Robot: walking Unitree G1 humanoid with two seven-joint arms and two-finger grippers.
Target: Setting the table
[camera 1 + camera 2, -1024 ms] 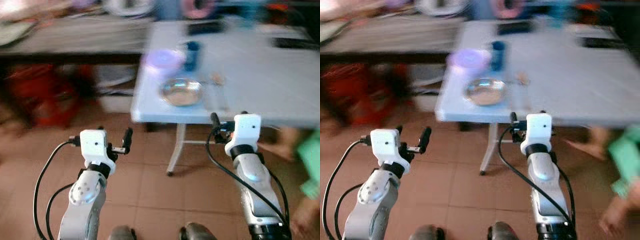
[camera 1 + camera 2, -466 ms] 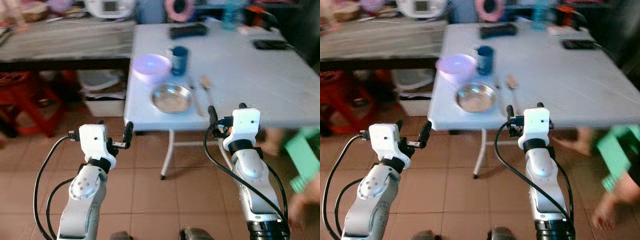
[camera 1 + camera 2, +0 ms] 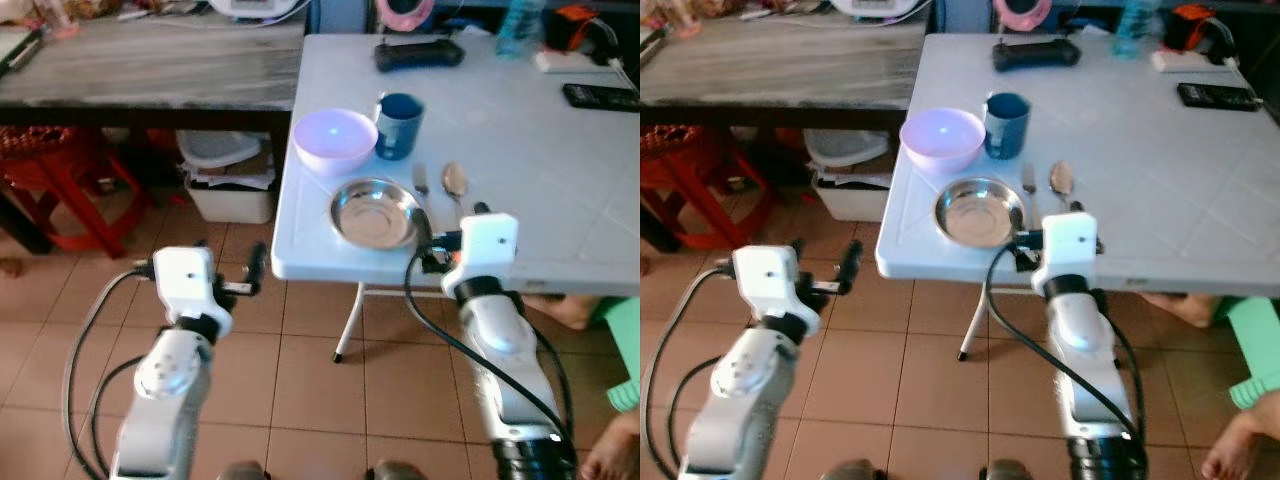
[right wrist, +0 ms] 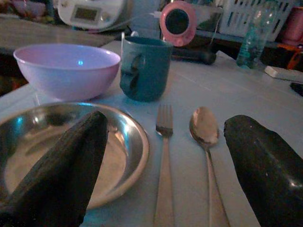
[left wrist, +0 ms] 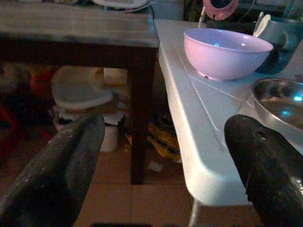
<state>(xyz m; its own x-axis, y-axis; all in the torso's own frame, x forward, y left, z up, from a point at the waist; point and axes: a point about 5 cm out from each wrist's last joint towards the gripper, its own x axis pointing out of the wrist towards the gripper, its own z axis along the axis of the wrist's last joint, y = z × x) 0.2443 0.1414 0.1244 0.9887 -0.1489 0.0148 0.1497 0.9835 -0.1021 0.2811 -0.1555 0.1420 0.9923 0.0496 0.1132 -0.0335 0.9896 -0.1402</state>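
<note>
Both my grippers wait at the near edge of the white table (image 3: 560, 150), and they hold nothing.

I use the steel plate (image 3: 375, 212) as my landmark: it lies at the near corner of the table. Just behind it stands the lilac bowl (image 3: 334, 139), and the blue mug (image 3: 399, 125) is beside that bowl. The fork (image 4: 163, 156) and the spoon (image 4: 205, 137) lie side by side next to the plate, apart from it. My right gripper (image 4: 161, 161) hovers low over the table edge, one finger in front of the plate and the other past the spoon, fingers wide apart. My left gripper (image 5: 165, 156) is off the table, over the tiled floor (image 3: 300, 370) before the corner, also wide open.
</note>
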